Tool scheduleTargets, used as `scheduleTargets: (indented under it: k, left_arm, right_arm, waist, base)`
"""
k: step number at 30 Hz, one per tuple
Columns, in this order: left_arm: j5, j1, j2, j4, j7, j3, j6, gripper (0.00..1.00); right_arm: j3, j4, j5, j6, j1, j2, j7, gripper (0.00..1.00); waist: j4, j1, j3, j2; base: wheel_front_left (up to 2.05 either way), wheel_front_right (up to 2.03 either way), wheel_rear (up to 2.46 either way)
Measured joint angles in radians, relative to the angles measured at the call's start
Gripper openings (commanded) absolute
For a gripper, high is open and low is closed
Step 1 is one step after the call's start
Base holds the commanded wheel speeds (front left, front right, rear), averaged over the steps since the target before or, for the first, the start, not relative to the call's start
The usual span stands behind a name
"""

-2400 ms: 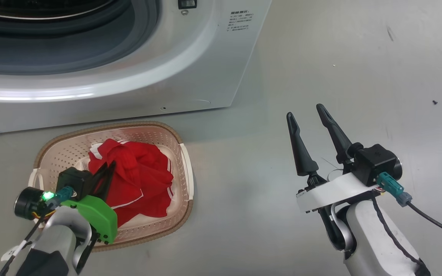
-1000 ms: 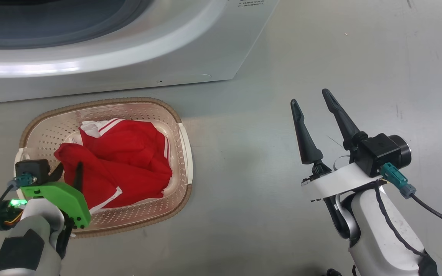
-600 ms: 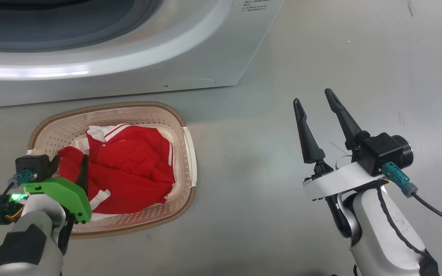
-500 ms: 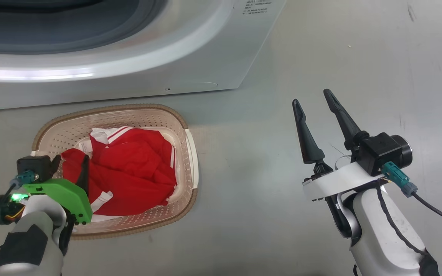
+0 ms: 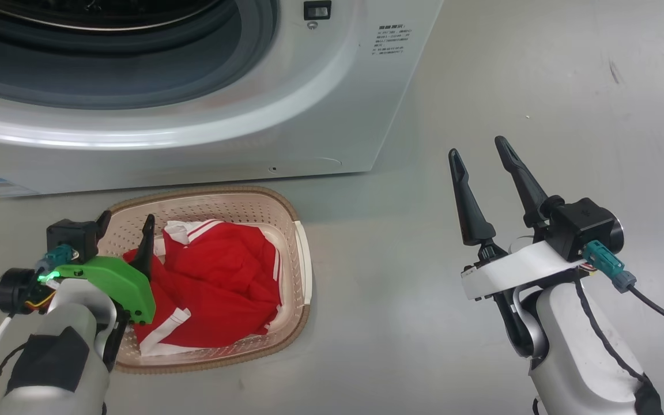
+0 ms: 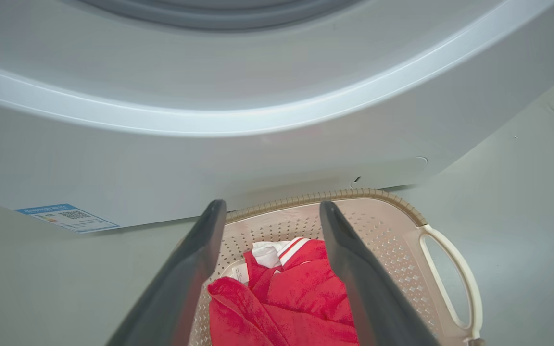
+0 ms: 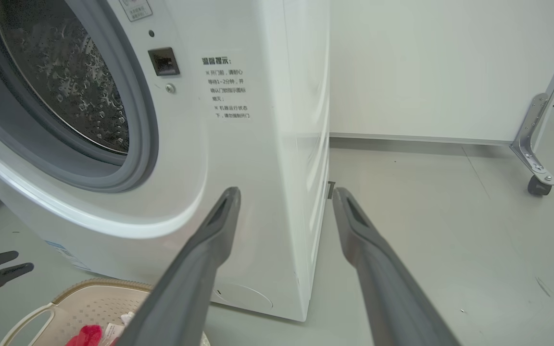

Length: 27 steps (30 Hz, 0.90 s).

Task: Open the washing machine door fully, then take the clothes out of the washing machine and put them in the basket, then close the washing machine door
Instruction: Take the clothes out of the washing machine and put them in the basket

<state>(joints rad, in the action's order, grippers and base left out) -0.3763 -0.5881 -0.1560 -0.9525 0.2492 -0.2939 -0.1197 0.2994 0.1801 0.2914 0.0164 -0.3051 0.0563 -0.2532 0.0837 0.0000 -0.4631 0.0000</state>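
Left gripper (image 5: 127, 217) spread, empty, hovering at basket (image 5: 234, 191) rim. Right gripper (image 5: 477, 147) spread, empty, well apart. Clothes (image 5: 222, 288) lie in basket, just before washing machine (image 5: 309, 115). I judge unloading done. Next: lift clear, reach door, push shut. Smooth grey floor (image 5: 510, 86), white wall (image 7: 426, 62).

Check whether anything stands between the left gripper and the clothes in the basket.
Nothing visible does. The left gripper hangs over the left side of the basket with its fingers spread. The red clothes lie uncovered inside the basket, right beyond the fingers in the left wrist view.
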Motion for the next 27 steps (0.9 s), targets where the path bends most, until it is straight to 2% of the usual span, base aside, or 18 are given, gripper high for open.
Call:
scheduleTargets:
  k: [7, 15, 27]
  left_arm:
    - [0.019, -0.006, 0.002, 0.075, 0.003, -0.004, 0.0, 1.0]
    - [0.029, 0.003, 0.007, 0.24, 0.003, 0.029, 0.0, 1.0]
    - [0.04, 0.15, 0.01, 0.411, 0.003, 0.088, 0.002, 1.0]
  right_arm:
    - [-0.015, 0.012, 0.009, 0.003, 0.008, 0.0, 0.0, 1.0]
    - [-0.04, 0.026, 0.014, 0.008, 0.048, 0.0, 0.0, 1.0]
    - [-0.055, 0.024, 0.067, 0.013, 0.104, -0.001, 0.0, 1.0]
  waist:
    - [-0.022, 0.0, 0.068, 0.0]
    - [-0.051, 0.0, 0.154, 0.0]
    - [-0.084, 0.0, 0.272, 0.0]
  base:
    - [0.0, 0.0, 0.0]
    - [0.0, 0.0, 0.0]
    - [0.0, 0.0, 0.0]
